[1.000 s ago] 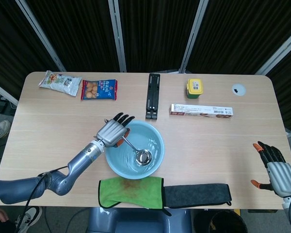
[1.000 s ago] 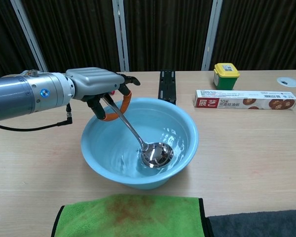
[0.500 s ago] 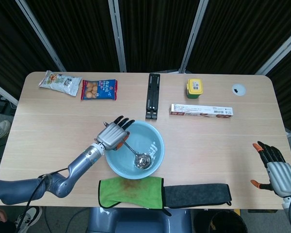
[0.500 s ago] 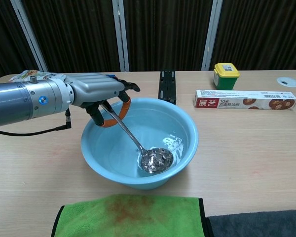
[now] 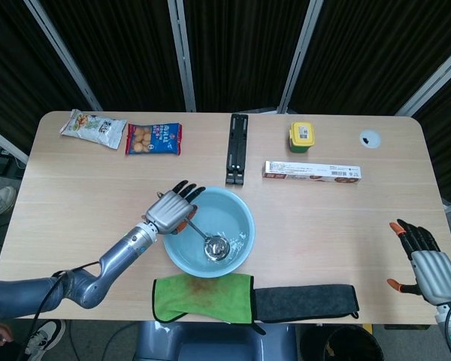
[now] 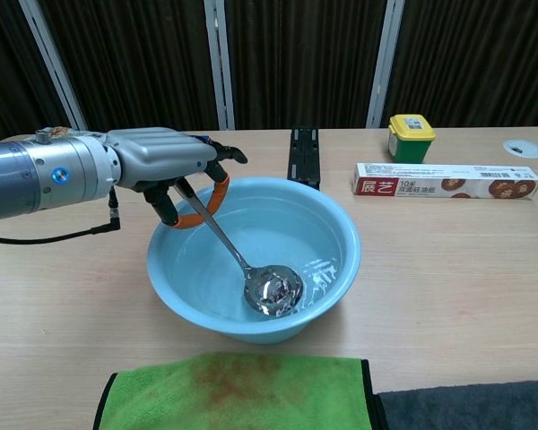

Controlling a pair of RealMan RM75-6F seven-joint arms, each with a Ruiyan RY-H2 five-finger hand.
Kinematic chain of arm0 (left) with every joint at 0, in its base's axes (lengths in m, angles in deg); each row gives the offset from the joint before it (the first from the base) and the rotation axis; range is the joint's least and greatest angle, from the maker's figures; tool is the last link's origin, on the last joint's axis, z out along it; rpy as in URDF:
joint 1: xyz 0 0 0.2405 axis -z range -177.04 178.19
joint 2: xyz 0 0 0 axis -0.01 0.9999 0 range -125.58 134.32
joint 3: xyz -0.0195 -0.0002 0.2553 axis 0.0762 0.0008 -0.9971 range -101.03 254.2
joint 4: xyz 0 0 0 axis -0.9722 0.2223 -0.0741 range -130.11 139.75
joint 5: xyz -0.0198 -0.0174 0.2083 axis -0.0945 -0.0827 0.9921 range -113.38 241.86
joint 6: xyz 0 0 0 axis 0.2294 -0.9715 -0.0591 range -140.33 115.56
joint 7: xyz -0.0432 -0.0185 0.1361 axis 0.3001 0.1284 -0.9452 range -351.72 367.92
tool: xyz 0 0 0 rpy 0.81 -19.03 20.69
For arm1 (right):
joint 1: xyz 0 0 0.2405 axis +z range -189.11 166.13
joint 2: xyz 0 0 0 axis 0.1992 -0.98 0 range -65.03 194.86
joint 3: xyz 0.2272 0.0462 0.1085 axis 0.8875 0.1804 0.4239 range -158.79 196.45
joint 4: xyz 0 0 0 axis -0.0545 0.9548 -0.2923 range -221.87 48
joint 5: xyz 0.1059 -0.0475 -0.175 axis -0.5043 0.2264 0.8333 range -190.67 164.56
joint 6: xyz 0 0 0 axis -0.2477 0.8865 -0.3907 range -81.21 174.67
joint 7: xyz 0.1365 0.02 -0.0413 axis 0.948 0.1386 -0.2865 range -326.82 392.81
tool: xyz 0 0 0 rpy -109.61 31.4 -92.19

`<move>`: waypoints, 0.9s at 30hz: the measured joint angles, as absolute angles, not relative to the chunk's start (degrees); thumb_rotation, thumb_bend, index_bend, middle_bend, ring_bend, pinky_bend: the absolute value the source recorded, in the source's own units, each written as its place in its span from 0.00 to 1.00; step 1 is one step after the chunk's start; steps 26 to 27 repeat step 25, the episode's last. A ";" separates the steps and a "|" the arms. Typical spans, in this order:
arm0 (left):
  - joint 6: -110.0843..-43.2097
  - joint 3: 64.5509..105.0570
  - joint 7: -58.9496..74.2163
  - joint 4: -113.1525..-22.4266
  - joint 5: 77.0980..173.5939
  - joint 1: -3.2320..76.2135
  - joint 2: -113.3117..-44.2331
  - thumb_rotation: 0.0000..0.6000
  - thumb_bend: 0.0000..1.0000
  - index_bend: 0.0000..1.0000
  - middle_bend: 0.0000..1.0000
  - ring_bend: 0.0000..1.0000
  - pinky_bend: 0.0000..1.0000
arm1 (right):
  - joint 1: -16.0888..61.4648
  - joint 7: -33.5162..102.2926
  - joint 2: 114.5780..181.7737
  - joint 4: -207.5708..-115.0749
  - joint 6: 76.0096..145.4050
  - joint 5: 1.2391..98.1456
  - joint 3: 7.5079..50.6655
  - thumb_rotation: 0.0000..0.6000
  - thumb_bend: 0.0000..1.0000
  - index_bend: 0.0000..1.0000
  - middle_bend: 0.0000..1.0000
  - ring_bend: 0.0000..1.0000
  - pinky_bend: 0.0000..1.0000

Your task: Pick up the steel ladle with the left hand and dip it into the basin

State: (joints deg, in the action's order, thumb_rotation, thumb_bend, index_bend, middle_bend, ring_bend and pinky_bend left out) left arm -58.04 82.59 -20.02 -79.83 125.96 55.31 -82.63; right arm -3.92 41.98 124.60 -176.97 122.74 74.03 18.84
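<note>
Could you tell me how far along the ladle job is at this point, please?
Done: the left hand holds the steel ladle by its handle, so the pickup is complete. In hand: the ladle's bowl sits low inside the blue basin, in the water, so the dip looks achieved. Left: nothing obvious. The right hand rests open at the table's edge.

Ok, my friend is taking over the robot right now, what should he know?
Left hand grips the handle of the shiny steel ladle; its bowl sits low in the water inside the round light-blue basin.
Right hand rests at the table's near right edge, fingers apart, holding nothing.
Done: ladle picked up and dipped.
Left: nothing obvious; just keep the ladle steady.
</note>
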 measured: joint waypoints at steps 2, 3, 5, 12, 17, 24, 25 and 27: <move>-58.88 82.74 -19.41 -80.71 126.38 54.97 -81.81 1.00 0.50 0.61 0.00 0.00 0.00 | -3.84 41.80 124.72 -176.94 122.58 73.98 18.83 1.00 0.00 0.00 0.00 0.00 0.00; -59.26 82.82 -19.05 -81.06 126.57 54.79 -81.45 1.00 0.50 0.61 0.00 0.00 0.00 | -3.80 41.65 124.78 -176.95 122.52 73.97 18.81 1.00 0.00 0.00 0.00 0.00 0.00; -59.82 82.94 -18.31 -81.72 127.03 54.45 -80.70 1.00 0.50 0.61 0.00 0.00 0.00 | -3.75 41.36 124.87 -176.99 122.38 73.98 18.76 1.00 0.00 0.00 0.00 0.00 0.00; -60.50 83.04 -16.12 -83.67 128.35 53.56 -78.10 1.00 0.50 0.61 0.00 0.00 0.00 | -3.60 39.93 125.43 -177.24 122.06 73.88 18.65 1.00 0.00 0.00 0.00 0.00 0.00; -61.18 83.23 -15.10 -85.04 129.04 53.05 -76.61 1.00 0.50 0.61 0.00 0.00 0.00 | -3.43 39.33 125.70 -177.50 121.73 73.79 18.61 1.00 0.00 0.00 0.00 0.00 0.00; -62.10 83.29 -14.34 -87.28 129.26 52.20 -74.48 1.00 0.50 0.61 0.00 0.00 0.00 | -3.35 38.67 125.95 -178.25 121.64 74.30 18.28 1.00 0.00 0.00 0.00 0.00 0.00; -62.39 83.23 -14.37 -87.61 129.33 52.02 -74.12 1.00 0.50 0.61 0.00 0.00 0.00 | -3.35 38.43 126.01 -178.31 121.64 74.30 18.26 1.00 0.00 0.00 0.00 0.00 0.00; -62.39 83.23 -14.37 -87.61 129.33 52.02 -74.12 1.00 0.50 0.61 0.00 0.00 0.00 | -3.35 38.43 126.01 -178.31 121.64 74.30 18.26 1.00 0.00 0.00 0.00 0.00 0.00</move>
